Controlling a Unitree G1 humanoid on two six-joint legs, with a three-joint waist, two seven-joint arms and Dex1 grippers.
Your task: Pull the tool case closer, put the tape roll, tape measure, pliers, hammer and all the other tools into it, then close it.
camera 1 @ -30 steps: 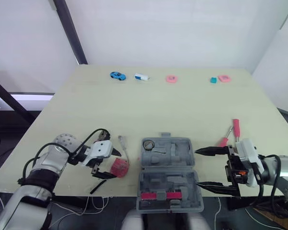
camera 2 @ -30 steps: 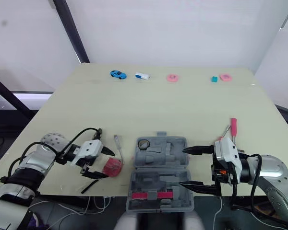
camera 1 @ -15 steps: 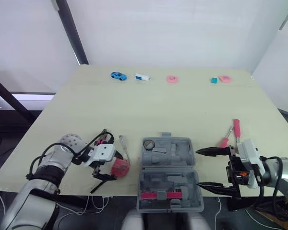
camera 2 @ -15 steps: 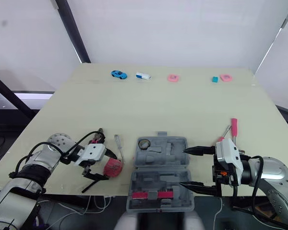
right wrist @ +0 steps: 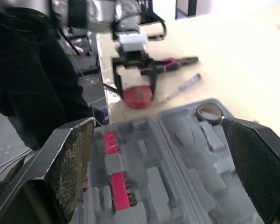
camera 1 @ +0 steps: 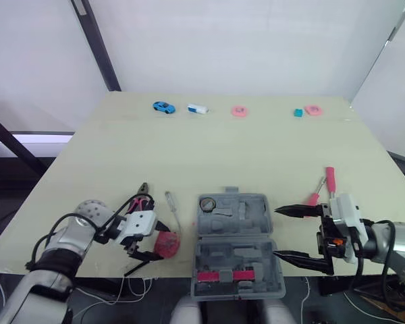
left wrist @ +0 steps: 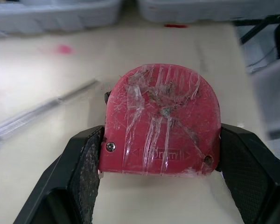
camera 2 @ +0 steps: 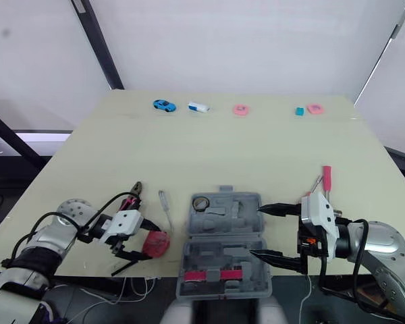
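The grey tool case (camera 1: 233,233) lies open at the table's front edge, its front half hanging over the edge. A tape roll (camera 1: 208,202) sits in its back half and a red-handled tool (camera 1: 219,275) in its front half. Left of the case is the red tape measure (left wrist: 161,126), resting on the table. My left gripper (camera 1: 155,243) is shut on it, with fingers (left wrist: 84,163) against both sides. The pliers (camera 1: 138,202) and a clear-handled screwdriver (camera 1: 173,208) lie just behind it. My right gripper (camera 1: 293,233) stands wide open beside the case's right side.
Two red screwdrivers (camera 1: 329,179) lie behind the right gripper. Along the far edge sit a blue toy car (camera 1: 165,106), a white block (camera 1: 198,109), a pink ring (camera 1: 239,111), a teal block (camera 1: 298,113) and a pink piece (camera 1: 313,109).
My left gripper has moved toward the front edge, bringing its fingers around the tape measure. The pliers behind it have come into view. The right gripper has hardly moved.
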